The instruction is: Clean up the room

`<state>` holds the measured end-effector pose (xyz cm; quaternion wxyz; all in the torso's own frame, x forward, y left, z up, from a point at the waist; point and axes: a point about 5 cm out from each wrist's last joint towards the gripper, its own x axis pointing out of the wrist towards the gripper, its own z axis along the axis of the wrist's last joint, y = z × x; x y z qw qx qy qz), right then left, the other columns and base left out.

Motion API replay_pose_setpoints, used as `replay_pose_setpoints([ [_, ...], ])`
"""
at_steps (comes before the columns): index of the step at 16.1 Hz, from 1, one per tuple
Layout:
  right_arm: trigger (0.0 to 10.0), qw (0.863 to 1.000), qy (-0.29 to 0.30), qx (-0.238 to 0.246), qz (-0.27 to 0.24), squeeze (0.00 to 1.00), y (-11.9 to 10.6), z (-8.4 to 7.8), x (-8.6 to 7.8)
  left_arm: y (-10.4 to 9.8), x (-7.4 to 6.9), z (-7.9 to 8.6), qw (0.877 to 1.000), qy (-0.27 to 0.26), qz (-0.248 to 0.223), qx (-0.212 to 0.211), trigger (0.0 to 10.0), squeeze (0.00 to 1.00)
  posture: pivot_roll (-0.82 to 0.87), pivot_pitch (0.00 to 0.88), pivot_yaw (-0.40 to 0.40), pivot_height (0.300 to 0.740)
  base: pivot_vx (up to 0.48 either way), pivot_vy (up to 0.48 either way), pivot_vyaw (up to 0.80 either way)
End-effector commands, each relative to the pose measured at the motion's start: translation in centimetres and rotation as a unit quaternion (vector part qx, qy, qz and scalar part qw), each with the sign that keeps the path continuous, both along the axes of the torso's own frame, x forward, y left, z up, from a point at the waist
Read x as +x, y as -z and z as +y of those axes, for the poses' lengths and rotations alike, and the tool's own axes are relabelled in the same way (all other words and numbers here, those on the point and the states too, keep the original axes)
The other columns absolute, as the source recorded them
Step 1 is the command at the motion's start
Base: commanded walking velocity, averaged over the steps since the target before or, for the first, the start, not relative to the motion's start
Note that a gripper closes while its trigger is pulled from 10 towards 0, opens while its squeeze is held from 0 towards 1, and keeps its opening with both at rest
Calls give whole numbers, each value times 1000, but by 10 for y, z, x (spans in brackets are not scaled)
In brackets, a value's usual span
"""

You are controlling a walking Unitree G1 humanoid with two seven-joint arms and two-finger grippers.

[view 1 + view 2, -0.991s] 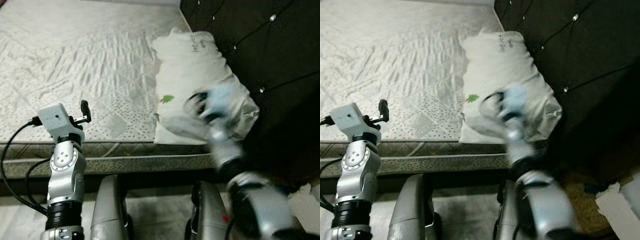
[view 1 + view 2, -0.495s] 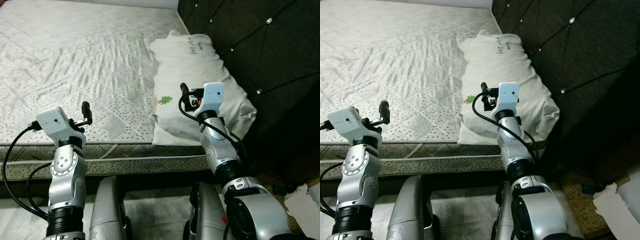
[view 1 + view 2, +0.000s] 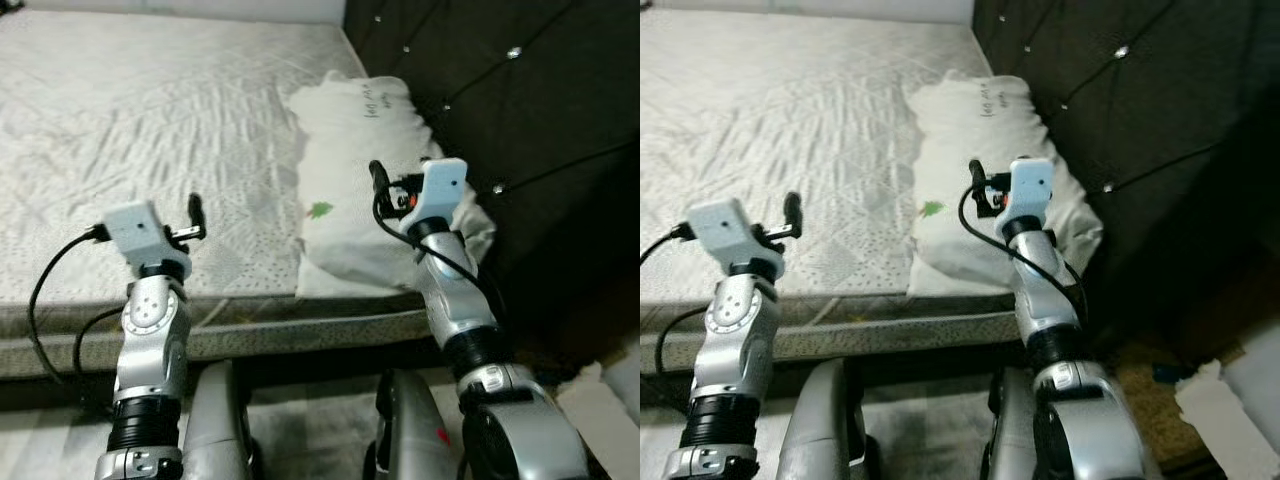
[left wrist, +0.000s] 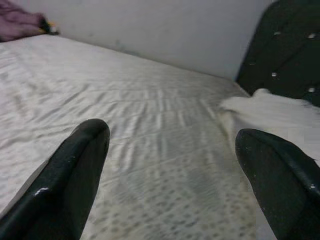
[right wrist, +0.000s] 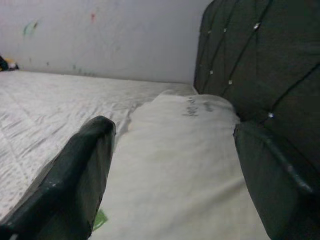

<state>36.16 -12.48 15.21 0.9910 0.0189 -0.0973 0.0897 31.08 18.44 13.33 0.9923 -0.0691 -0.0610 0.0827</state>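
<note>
Since half a second ago, both eye views have shifted: bed and pillow sit slightly lower, consistent with camera motion. Right arm is raised further over the pillow's near end; left arm sits farther in over the mattress.

Left eye view. Mattress (image 3: 150,120): bare, quilted, pale. Pillow (image 3: 345,150): white, lying along the mattress side against the dark tufted headboard (image 3: 520,110), near corner overhanging the mattress edge. Left gripper (image 3: 195,215): held above the mattress front edge, well apart from the pillow. Right gripper (image 3: 380,180): raised over the pillow's near end; contact cannot be told.

Right eye view. Same layout. White paper scrap (image 3: 1215,395): on the floor beside the bed, near the headboard.

Left wrist view. Two black fingers (image 4: 75,165) spread wide, nothing between them; mattress beyond, pillow to one side, a purple cloth heap (image 4: 20,25) at the far corner of the bed.

Right wrist view. Fingers (image 5: 75,170) likewise wide apart, empty; pillow directly ahead between them, headboard alongside.

Progress, as judged: early. Pillow already lies at the head of the bed, though skewed and overhanging. Remaining, apparently: straightening the pillow, the cloth heap, the floor scrap.
</note>
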Motion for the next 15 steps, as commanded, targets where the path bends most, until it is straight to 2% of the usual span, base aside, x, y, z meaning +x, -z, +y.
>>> replay_pose_setpoints([
  [1,10000,1000,-15,1,-15,0,-9,1,-2,0,2,-3,1000,8,2,3,10000,0,25,0,-16,646,0,0,0],
  [2,10000,999,-34,-10,-22,0,-9,6,-6,5,-3,-1,1000,3,12,3,10000,0,39,0,-4,661,0,0,0],
  [4,10000,1000,-28,6,-5,0,-1,8,-8,9,-11,3,1000,0,23,12,10000,0,67,0,3,681,0,0,0],
  [5,10000,999,-33,12,2,0,1,14,-9,6,-13,7,999,-6,23,22,10000,0,79,0,10,696,0,0,0],
  [8,10000,999,-41,-1,-2,0,3,35,-13,6,-8,18,999,-7,24,35,10000,0,71,0,30,701,0,0,0],
  [10,10000,999,-36,13,6,0,3,37,-11,6,-8,24,999,-36,19,22,10000,0,85,0,-5,701,0,0,0],
  [12,10000,999,-44,17,3,0,-5,35,-5,4,-16,18,999,-45,7,7,10000,0,120,0,-50,701,0,0,0],
  [15,10000,999,-46,4,9,0,-6,30,-1,14,-24,14,998,-49,23,-11,10000,0,110,0,-71,739,0,0,0],
])
